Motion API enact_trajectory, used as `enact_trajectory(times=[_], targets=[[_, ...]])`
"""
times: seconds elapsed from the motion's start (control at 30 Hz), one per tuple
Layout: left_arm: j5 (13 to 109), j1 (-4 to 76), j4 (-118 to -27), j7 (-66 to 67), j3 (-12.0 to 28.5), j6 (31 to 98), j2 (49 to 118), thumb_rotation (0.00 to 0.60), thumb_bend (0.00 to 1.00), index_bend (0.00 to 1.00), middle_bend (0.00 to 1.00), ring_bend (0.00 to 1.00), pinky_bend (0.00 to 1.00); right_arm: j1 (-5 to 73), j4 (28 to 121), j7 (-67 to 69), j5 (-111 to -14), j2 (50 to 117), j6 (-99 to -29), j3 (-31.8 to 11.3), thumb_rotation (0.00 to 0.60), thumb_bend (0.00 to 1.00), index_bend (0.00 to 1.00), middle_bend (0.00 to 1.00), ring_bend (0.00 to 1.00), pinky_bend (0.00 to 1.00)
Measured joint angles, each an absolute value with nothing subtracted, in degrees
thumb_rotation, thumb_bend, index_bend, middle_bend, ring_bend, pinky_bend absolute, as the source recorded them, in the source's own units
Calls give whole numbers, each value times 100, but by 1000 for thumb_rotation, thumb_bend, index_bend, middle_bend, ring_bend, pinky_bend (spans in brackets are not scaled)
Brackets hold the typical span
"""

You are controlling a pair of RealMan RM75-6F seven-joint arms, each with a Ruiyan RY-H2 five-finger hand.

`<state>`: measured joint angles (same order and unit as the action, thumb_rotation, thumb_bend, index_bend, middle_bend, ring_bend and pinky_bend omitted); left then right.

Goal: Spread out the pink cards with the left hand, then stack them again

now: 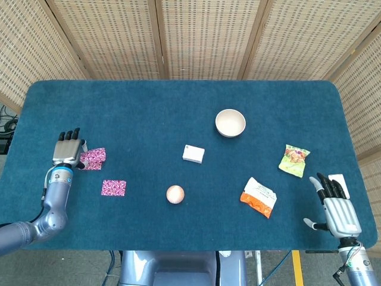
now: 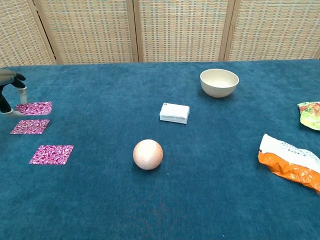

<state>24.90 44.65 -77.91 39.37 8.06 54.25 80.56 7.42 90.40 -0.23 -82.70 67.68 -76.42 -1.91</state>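
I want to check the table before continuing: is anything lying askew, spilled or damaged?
Nothing is spilled or damaged. One patterned pink card is held by the left hand off the blue cloth table, tilted; the orange snack packet lies crumpled.

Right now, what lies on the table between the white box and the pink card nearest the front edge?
Nothing: in the chest view, only bare blue cloth runs from the white box to that pink card. The ball sits just off that line.
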Motion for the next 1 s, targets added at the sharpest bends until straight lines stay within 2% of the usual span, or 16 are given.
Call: enact_trajectory(times=[0.3, 1.0], targets=[[2633, 4286, -7658, 3842, 575, 5306, 7905, 600, 265, 454, 0, 0, 0, 737, 9039, -20, -8272, 6768, -7649, -187, 600, 105, 0, 0, 0, 0], [2944, 4139, -7109, 3614, 516, 5211, 8156, 600, 227, 436, 0, 0, 0, 732, 9015, -26, -8265, 6786, -7646, -181, 600, 105, 0, 0, 0, 0]])
